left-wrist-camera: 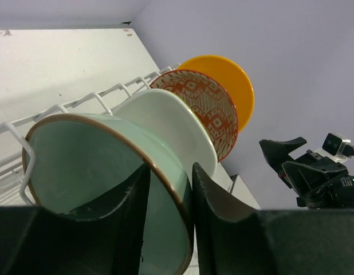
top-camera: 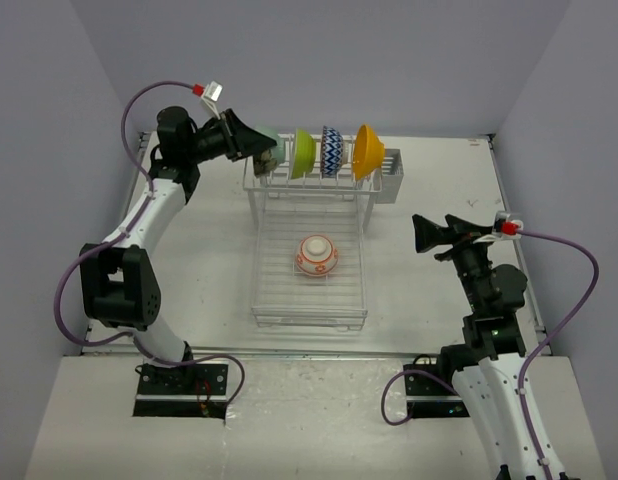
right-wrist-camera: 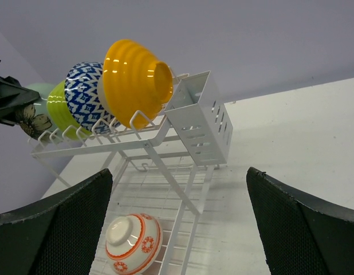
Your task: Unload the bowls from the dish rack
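Note:
The white wire dish rack [top-camera: 309, 312] stands mid-table. Its top tier holds the mint green [top-camera: 273, 148], lime green [top-camera: 304, 152], blue-and-white zigzag [top-camera: 332, 151] and orange-yellow [top-camera: 368, 150] bowls on edge. The white bowl with orange-red pattern [top-camera: 316, 256] lies upside down on the lower tray. My left gripper [top-camera: 261, 153] straddles the mint bowl's [left-wrist-camera: 91, 166] rim, one finger inside and one outside, closing on it [left-wrist-camera: 170, 169]. My right gripper [right-wrist-camera: 180, 172] is open and empty, hovering right of the rack [top-camera: 421, 235].
The white cutlery holder [top-camera: 390, 175] hangs at the rack's right end, next to the orange-yellow bowl [right-wrist-camera: 134, 80]. Purple walls enclose the table on three sides. Bare white tabletop [top-camera: 199, 260] lies on both sides of the rack.

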Robot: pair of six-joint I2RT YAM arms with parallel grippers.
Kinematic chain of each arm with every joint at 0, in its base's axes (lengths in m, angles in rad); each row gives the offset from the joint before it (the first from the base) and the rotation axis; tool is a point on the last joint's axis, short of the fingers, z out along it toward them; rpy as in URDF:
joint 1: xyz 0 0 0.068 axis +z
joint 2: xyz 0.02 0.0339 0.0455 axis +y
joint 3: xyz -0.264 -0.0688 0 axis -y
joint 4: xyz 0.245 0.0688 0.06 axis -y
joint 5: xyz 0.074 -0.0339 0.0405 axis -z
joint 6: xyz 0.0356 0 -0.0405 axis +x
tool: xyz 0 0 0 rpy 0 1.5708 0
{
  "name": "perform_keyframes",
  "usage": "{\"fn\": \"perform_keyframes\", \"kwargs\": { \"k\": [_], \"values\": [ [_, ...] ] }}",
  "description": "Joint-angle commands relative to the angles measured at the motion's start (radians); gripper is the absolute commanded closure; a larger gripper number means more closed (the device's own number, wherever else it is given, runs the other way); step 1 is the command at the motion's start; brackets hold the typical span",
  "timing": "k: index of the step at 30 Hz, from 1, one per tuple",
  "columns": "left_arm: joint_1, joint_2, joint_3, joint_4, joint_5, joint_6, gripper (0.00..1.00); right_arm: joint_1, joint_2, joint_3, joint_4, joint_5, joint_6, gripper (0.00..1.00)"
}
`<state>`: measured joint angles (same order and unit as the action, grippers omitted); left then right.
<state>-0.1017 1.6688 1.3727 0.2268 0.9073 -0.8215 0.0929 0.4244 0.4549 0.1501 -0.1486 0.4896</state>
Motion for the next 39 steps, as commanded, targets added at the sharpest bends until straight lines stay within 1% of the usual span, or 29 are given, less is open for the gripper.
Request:
{"fn": "perform_keyframes", "kwargs": {
  "k": [1,2,5,8,10,17,23,27,31,32,33,39],
  "values": [
    [0.002,-0.006,0.037,-0.058,-0.044,0.047,0.66,0.004,-0.006,0.001,0.026,0.012,-0.016,0.01],
    [0.003,-0.007,0.042,-0.067,-0.05,0.053,0.71,0.004,-0.004,0.002,0.029,0.011,-0.014,0.01],
    [0.003,-0.011,0.052,-0.092,-0.056,0.064,0.83,0.004,0.001,0.004,0.029,0.007,-0.013,0.01],
    [0.003,-0.015,0.071,-0.133,-0.071,0.082,0.9,0.004,0.005,0.004,0.034,0.006,-0.013,0.01],
    [0.003,-0.02,0.083,-0.159,-0.076,0.094,1.0,0.004,0.01,0.002,0.037,0.003,-0.011,0.01],
    [0.003,-0.037,0.104,-0.176,-0.087,0.082,1.0,0.004,0.016,0.005,0.045,-0.009,-0.008,0.01],
    [0.003,-0.07,0.1,-0.112,-0.062,-0.002,1.0,0.004,0.01,0.004,0.048,-0.019,-0.009,0.01],
    [0.003,-0.089,0.049,0.064,-0.019,-0.144,1.0,0.004,0.004,0.002,0.045,-0.023,-0.011,0.01],
    [0.003,-0.086,0.016,0.16,0.005,-0.218,1.0,0.004,-0.007,-0.001,0.043,-0.028,-0.016,0.01],
    [0.003,-0.083,-0.001,0.21,0.011,-0.235,1.0,0.004,-0.009,-0.001,0.043,-0.028,-0.016,0.01],
    [0.003,-0.081,-0.009,0.227,0.013,-0.264,1.0,0.004,-0.01,-0.001,0.043,-0.028,-0.016,0.01],
    [0.008,-0.066,-0.03,0.322,0.033,-0.33,1.0,0.004,-0.007,-0.004,0.049,-0.034,-0.016,0.01]
  ]
}}
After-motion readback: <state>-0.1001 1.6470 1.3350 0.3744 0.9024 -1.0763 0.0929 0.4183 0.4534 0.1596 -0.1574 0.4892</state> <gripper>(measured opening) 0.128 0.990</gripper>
